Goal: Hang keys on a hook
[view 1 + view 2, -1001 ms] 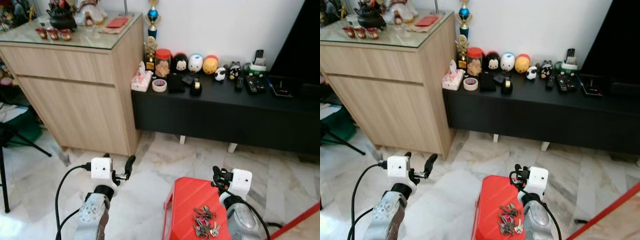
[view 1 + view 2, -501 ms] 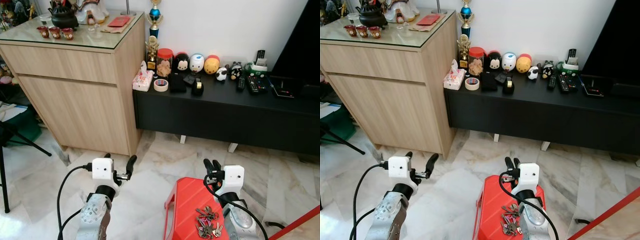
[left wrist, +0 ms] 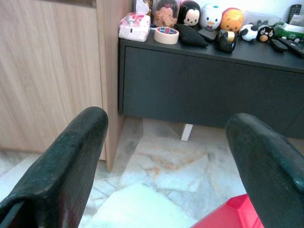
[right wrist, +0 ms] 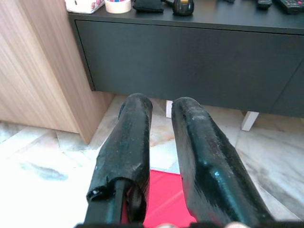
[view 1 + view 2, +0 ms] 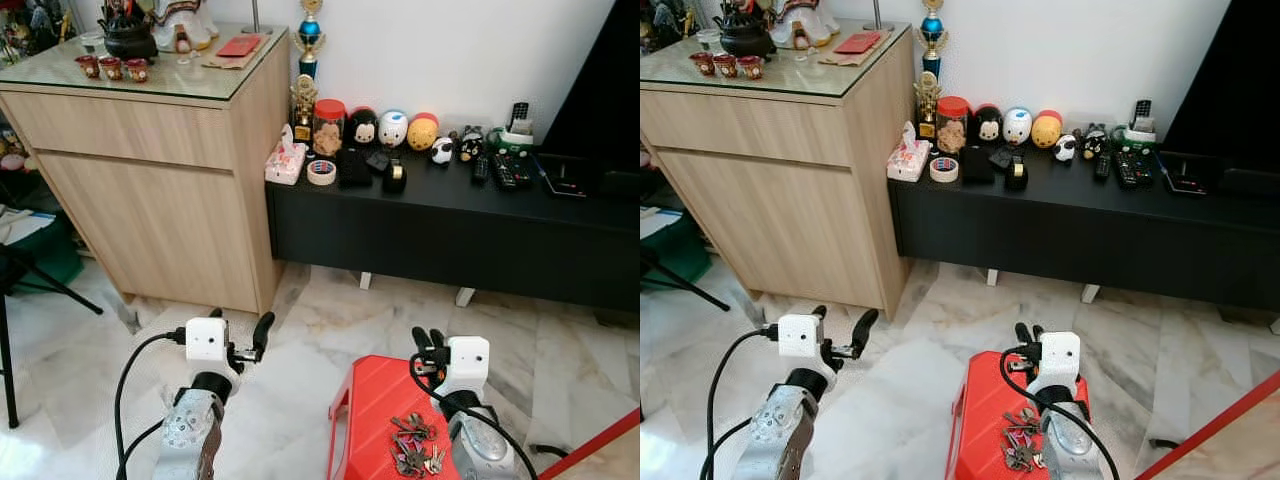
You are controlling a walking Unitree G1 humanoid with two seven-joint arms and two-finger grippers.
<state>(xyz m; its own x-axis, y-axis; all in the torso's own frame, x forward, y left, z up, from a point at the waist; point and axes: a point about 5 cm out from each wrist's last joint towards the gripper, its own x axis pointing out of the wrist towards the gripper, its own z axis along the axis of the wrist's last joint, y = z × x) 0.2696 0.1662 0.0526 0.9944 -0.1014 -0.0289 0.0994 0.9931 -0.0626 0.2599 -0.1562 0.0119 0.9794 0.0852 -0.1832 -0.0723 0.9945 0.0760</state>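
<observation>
The keys (image 5: 415,445) lay on a red stool (image 5: 372,405) beside open marble floor (image 5: 300,330), beneath the nearly closed, empty right end effector (image 5: 430,343), which had drifted slightly left, while the left end effector (image 5: 240,335) stayed spread open.

Head cameras look down; wrist cameras face the black console (image 3: 204,85).

I see keys (image 5: 1018,442) piled on a red stool (image 5: 980,420), right claw (image 5: 1026,335) just above, fingers nearly together; left claw (image 5: 840,331) spread wide.
</observation>
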